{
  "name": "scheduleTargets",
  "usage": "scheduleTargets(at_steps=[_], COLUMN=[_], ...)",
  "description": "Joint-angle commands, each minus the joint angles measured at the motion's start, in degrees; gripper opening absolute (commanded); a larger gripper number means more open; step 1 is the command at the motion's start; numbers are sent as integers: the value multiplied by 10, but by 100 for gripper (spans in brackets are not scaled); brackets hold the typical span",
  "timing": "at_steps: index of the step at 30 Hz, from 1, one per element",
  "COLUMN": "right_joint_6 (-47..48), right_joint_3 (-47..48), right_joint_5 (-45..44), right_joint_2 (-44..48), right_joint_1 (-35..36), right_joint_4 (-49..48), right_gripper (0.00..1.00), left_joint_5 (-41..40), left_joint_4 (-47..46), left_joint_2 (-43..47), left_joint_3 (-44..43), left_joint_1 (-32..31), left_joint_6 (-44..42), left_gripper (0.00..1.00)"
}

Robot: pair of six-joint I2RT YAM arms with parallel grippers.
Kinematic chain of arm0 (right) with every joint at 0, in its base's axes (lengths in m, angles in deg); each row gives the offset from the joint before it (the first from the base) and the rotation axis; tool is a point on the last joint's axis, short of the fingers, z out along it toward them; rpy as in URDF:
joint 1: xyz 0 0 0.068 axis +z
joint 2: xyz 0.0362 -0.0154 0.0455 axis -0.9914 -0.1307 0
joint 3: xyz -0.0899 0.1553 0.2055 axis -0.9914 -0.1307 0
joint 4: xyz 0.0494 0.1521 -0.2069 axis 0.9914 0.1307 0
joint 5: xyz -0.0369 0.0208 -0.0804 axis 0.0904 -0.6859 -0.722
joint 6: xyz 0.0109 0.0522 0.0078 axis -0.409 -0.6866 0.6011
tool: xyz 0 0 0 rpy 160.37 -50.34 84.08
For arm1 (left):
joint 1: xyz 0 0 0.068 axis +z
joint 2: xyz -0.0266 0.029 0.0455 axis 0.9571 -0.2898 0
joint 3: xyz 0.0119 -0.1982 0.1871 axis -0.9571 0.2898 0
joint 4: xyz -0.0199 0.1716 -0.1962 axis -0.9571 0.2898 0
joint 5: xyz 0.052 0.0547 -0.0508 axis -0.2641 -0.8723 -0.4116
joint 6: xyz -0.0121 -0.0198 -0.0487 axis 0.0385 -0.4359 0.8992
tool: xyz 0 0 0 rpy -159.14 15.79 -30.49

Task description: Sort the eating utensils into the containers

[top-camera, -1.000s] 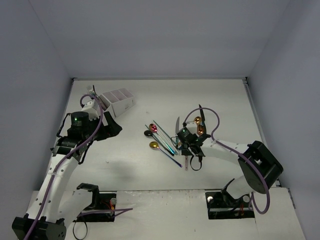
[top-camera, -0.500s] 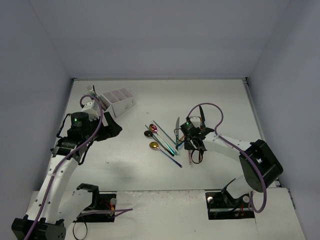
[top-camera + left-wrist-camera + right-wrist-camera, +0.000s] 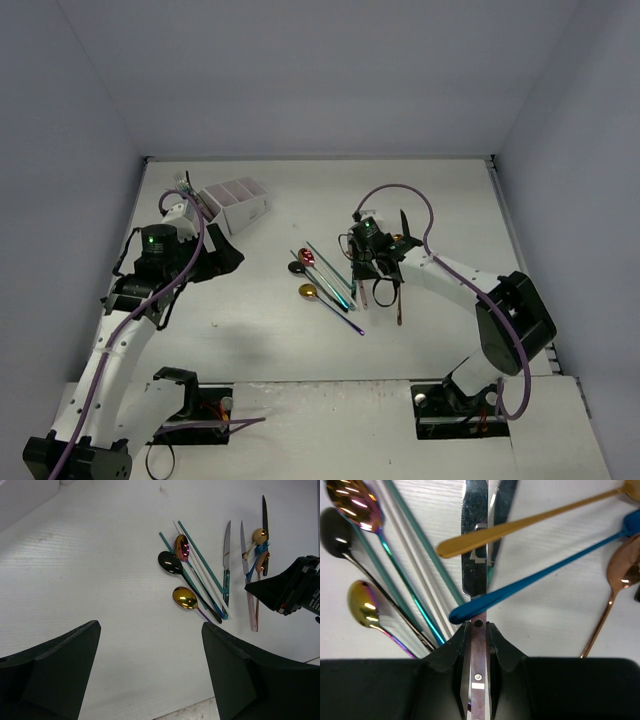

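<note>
My right gripper (image 3: pixel 478 630) is shut on the purple-pink handle of a silver-bladed knife (image 3: pixel 475 540) that is lifted off the table. A blue handle (image 3: pixel 545 575) and a gold handle (image 3: pixel 530 522) lie across that knife. Rainbow (image 3: pixel 355 500), black (image 3: pixel 335 530) and gold (image 3: pixel 362 605) spoons and teal sticks (image 3: pixel 420 555) lie to its left, and a copper spoon (image 3: pixel 620 575) to its right. In the top view the right gripper (image 3: pixel 366 270) sits over the utensil group (image 3: pixel 320 280). The white caddy (image 3: pixel 238 203) stands far left. My left gripper (image 3: pixel 150 670) is open and empty near the caddy, above bare table.
The left wrist view shows the utensils spread out ahead: spoons (image 3: pixel 170 562), a teal-handled knife (image 3: pixel 226 560) and the right gripper (image 3: pixel 295 587). The black shape at the left wrist is the left gripper's own fingers. Grey walls (image 3: pixel 80 120) enclose the table.
My right gripper has moved away from the near side, up and left across the utensil group, carrying the knife. The left arm has not moved.
</note>
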Motion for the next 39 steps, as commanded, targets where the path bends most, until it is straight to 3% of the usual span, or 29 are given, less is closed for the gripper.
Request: scheduleTargets(at_steps=[1,10,25,35,39], right_joint_6=[31,68,105,110,110], right_joint_3=[50,122,163,159,159], right_joint_5=[41,62,73,70,72], right_joint_2=[1,-16,18,29,30], right_joint_1=[7,99,187,197,197], right_joint_4=[-13,-51,-138,-161,-171], right_gripper=[0,0,0,0,0], left_joint_5=[14,80,-8,-51,-56], left_joint_4=[-30,-100,-225,-204,-210], left_joint_2=[-4,-17,-110,-150,-158], left_joint_3=[-41,-52,-38,-49,-48], left_joint_1=[-4,-32,-119,-139,-146], left_joint_6=[13,58,125,137,142], left_gripper=[80,80,78,65,50])
